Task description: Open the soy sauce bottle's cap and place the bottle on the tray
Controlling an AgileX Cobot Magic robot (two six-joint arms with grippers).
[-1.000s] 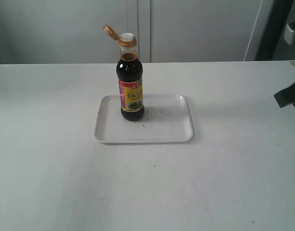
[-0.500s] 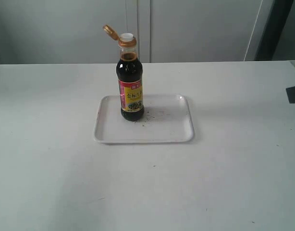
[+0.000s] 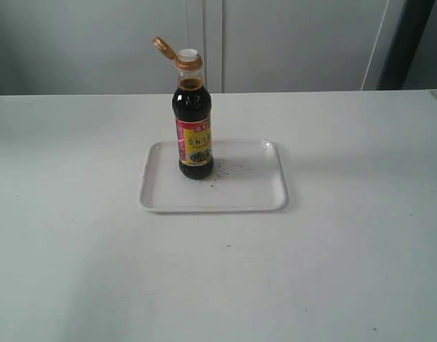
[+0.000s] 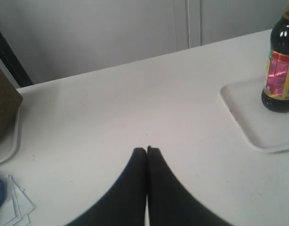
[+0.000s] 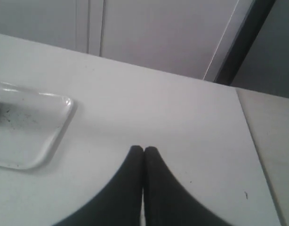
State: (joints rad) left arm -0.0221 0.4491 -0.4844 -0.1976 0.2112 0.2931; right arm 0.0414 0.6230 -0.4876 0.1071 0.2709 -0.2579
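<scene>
The soy sauce bottle [image 3: 193,121] stands upright on the left part of the white tray [image 3: 247,196], its orange-gold cap [image 3: 162,47] flipped back off the white spout [image 3: 188,54]. Neither arm shows in the exterior view. In the left wrist view my left gripper [image 4: 146,149] is shut with nothing in it, over bare table, with the bottle [image 4: 281,70] and tray corner [image 4: 243,127] far off to one side. My right gripper [image 5: 143,149] is shut and empty too, well apart from the tray [image 5: 36,136].
The white table [image 3: 332,271] stretches all round the tray. A brown object [image 4: 3,106] on a white tray edge and loose white papers [image 4: 15,205] lie at the border of the left wrist view. The table's edge [image 5: 250,136] runs near the right gripper.
The right arm, seen at the right border of the exterior view one second ago, has drawn back out of that view. The bottle and tray have not moved.
</scene>
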